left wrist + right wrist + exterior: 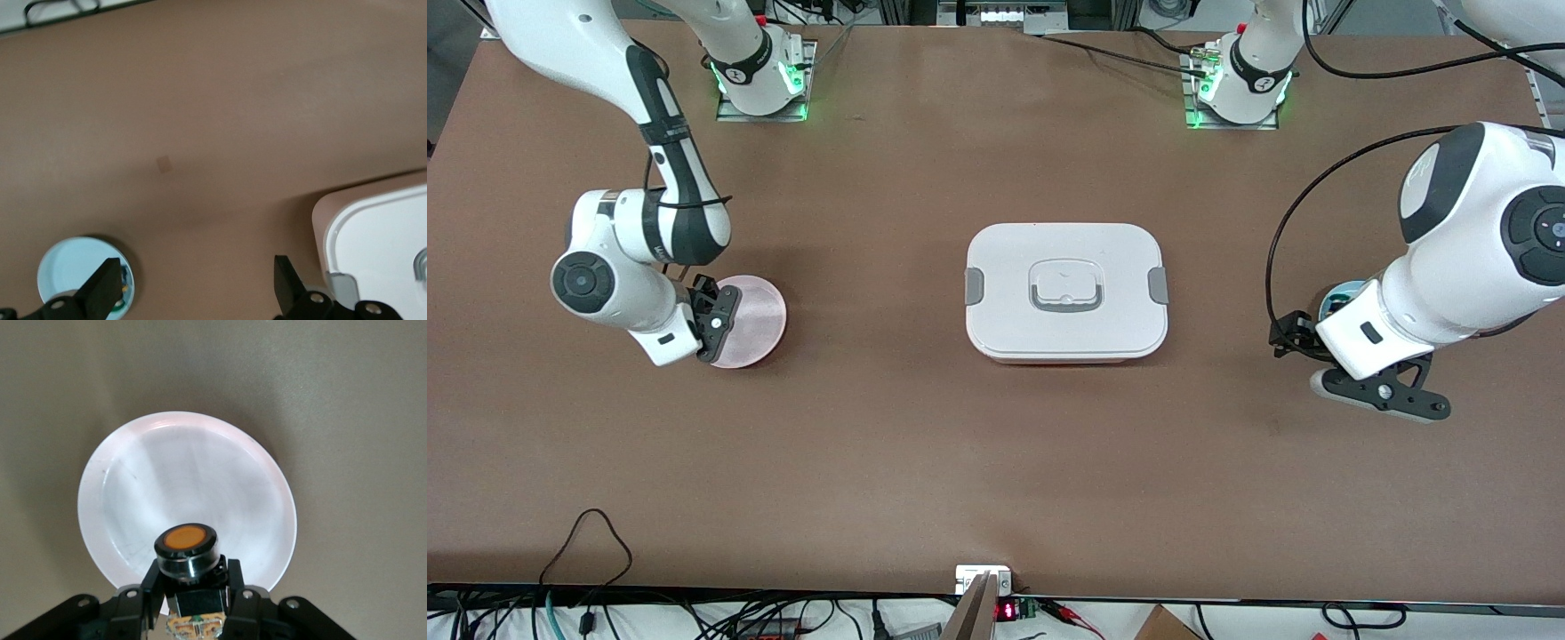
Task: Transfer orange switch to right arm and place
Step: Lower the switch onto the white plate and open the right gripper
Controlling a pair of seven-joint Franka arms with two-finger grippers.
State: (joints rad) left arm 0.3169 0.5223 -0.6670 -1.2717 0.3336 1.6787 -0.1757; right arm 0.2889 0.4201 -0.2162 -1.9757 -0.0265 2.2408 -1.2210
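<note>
My right end effector (pixel 190 597) is clamped on the orange switch (pixel 187 550), holding it just over the pink plate (pixel 167 480) at the right arm's end of the tabletop (pixel 871 427). The fingers (pixel 148 583) grip the switch's lower body from both sides. The switch's long axis runs from the tan body between my fingers out to the round orange cap, and the cap faces up toward my wrist camera, ringed in black. In the front view the right end effector (pixel 716 320) sits over the edge of that plate (pixel 756 320), and the switch itself is too small to pick out there.

My left end effector (pixel 193 290) hangs with its fingers (pixel 103 290) spread wide apart, holding nothing, above the pale blue dish (pixel 70 267) at the left arm's end; that arm waits. Something green shows in the dish, half hidden by one finger.

I count one orange switch, one pink plate, one blue dish, and one white lidded box (pixel 1065 289) with a handle in its lid and two grey clips, in the middle of the tabletop.
</note>
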